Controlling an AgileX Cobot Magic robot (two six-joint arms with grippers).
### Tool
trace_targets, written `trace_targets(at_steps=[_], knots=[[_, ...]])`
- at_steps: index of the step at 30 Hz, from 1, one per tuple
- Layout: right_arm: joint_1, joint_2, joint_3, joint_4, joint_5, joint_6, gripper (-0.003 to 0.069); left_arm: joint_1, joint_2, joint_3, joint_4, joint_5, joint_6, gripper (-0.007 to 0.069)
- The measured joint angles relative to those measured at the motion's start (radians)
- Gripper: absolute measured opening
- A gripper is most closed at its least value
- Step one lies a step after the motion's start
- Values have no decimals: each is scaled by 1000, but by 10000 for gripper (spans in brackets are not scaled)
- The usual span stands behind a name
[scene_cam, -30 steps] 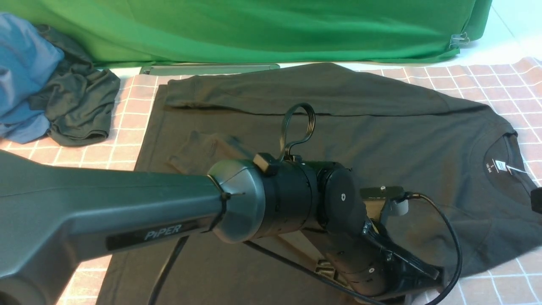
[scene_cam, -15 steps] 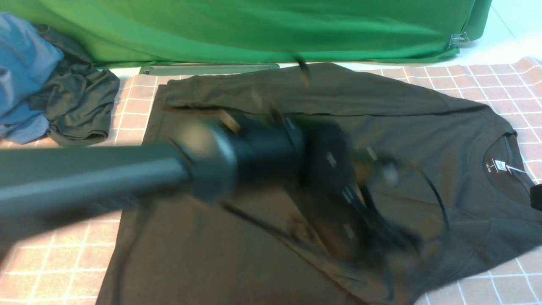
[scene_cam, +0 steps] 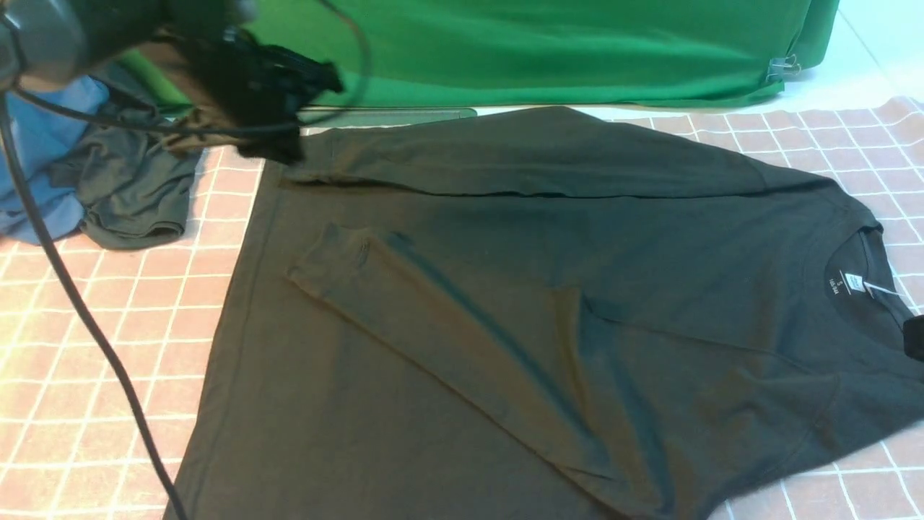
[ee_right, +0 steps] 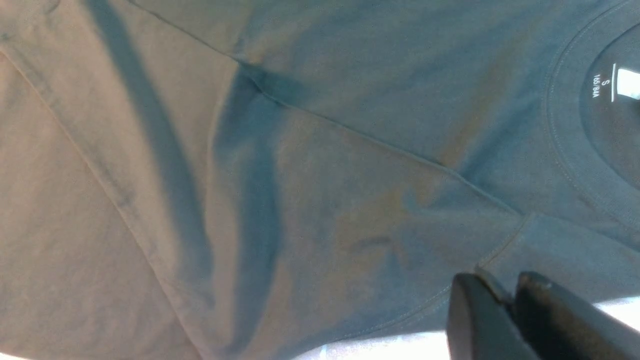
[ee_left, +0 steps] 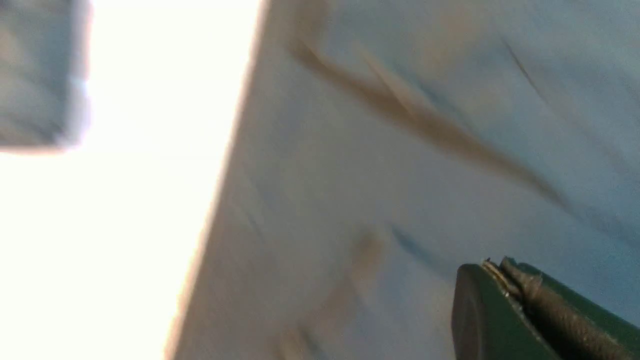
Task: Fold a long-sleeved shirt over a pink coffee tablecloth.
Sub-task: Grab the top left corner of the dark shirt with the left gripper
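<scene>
Where the left arm lay low across the shirt a second ago and hid its middle, it is now up at the far left. It shows as a blur over the shirt's far left corner and the grey garment, and its cable trails down to the near left. With the arm out of the way the shirt shows whole. It lies flat on the pink cloth, collar to the right, hem to the left, neck label facing up. The near sleeve lies folded slantwise over the body, its cuff toward the far left. The far sleeve runs along the far edge as before, and the shirt has not shifted.

The left fingers are pressed together with nothing between them; their wrist view is smeared by motion. The right fingers, at the right edge of the scene, are slightly open and hold nothing. They are over the shirt's near shoulder edge, near the collar; they do not touch the fabric.
</scene>
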Motion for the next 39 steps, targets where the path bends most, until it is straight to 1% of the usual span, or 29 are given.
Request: trace_targets(at_steps=[2,4,7,9,13,16,18,22,24,28,29,30,31,32,34,35,36,39], knots=[[0,0,0,0,0,3,144,42,58,-40,-2,-17,16,66],[0,0,0,0,0,4,144,68,116,-85,-3,-48,29,128],[0,0,0,0,0,4,144,79,185,-122,-2,-98,32,223],[0,0,0,0,-1,4,144,80,233,-141,-2,-147,32,308],[0,0,0,0,-1,6,144,80,291,-155,-3,-239,71,415],[0,0,0,0,-1,6,144,80,318,-159,-10,-292,91,445],[0,0,0,0,0,6,144,80,337,-159,-14,-329,105,448],[0,0,0,0,0,7,144,80,358,-159,-24,-356,131,435],[0,0,0,0,0,7,144,80,365,-159,-47,-356,149,403],[0,0,0,0,0,7,144,80,371,-161,-89,-357,200,323],[0,0,0,0,0,7,144,80,372,-162,-101,-355,214,289],[0,0,0,0,0,7,144,80,373,-162,-106,-353,216,283],[0,0,0,0,0,7,144,80,373,-163,-111,-351,226,251],[0,0,0,0,0,7,144,80,373,-164,-117,-343,243,200],[0,0,0,0,0,7,144,80,373,-164,-119,-333,257,141],[0,0,0,0,0,7,144,80,373,-165,-118,-324,267,81],[0,0,0,0,0,7,144,80,373,-166,-111,-318,275,46],[0,0,0,0,-1,7,144,80,365,-167,-90,-294,285,28]])
